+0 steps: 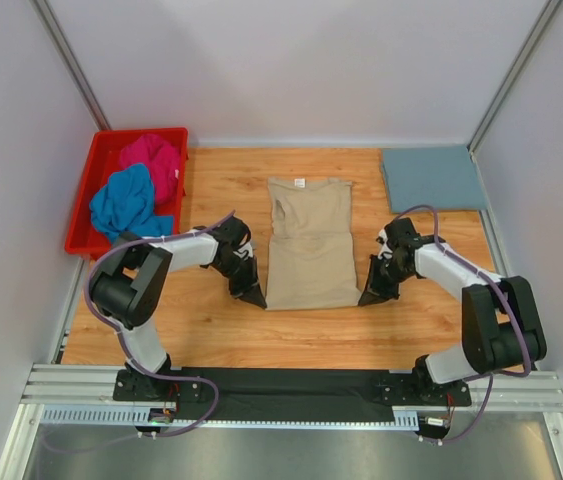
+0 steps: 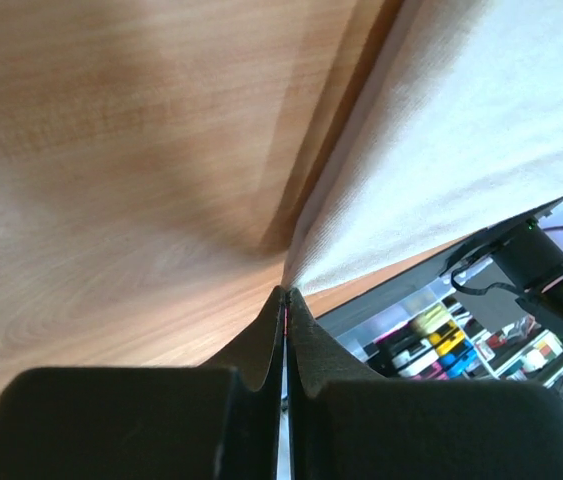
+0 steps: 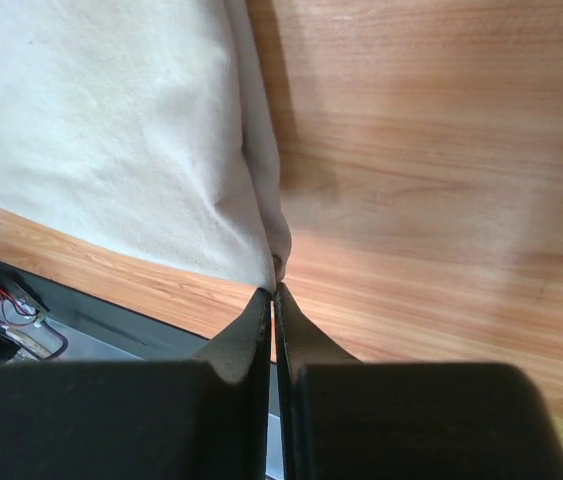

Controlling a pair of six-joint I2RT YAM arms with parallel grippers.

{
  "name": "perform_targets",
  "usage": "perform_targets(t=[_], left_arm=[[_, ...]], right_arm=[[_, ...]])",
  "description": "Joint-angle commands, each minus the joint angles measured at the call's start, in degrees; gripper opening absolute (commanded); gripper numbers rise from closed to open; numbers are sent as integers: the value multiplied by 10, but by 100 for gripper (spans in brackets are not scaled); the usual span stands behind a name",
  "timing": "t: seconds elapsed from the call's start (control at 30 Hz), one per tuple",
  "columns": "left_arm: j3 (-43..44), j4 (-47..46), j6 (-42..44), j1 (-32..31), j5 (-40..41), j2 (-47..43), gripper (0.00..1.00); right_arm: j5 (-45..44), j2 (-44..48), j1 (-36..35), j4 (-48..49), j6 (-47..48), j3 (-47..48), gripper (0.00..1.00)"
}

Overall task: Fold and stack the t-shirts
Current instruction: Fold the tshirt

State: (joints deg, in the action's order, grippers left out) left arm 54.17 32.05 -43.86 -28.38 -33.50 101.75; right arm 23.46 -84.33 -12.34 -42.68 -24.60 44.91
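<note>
At its near corners, left hand point(image 1: 258, 298) and right hand point(image 1: 366, 298) pinch the beige t-shirt point(image 1: 309, 250).

t-shirts point(image 1: 309, 255) 4 (two in bin point(image 1: 83, 195)) | bin 1 | claws point(image 1: 258, 298) 2

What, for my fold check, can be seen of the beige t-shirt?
The beige t-shirt is soft plain cloth, lying flat on the wooden table, sleeves folded in to a long rectangle, collar and small label at the far end. The left tool and the right tool are each shut on a near hem corner.
</note>
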Motion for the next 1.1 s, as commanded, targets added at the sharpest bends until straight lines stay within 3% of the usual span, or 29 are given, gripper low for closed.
perform_targets(t=[0.0, 0.23, 0.57, 0.87, 1.07], left_arm=[[2, 17, -13, -11, 7, -46, 0], [8, 23, -38, -13, 12, -94, 0], [73, 105, -61, -13, 62, -175, 0], [238, 213, -35, -12, 131, -131, 0], [346, 216, -34, 10, 136, -77, 0]], right_arm=[[-8, 45, -1, -21, 0, -1, 0], [5, 115, -1, -35, -23, -11, 0], [5, 149, -1, -83, -33, 73, 0], [-18, 115, 0, -108, -41, 213, 0], [-39, 37, 0, -118, -21, 327, 0]])
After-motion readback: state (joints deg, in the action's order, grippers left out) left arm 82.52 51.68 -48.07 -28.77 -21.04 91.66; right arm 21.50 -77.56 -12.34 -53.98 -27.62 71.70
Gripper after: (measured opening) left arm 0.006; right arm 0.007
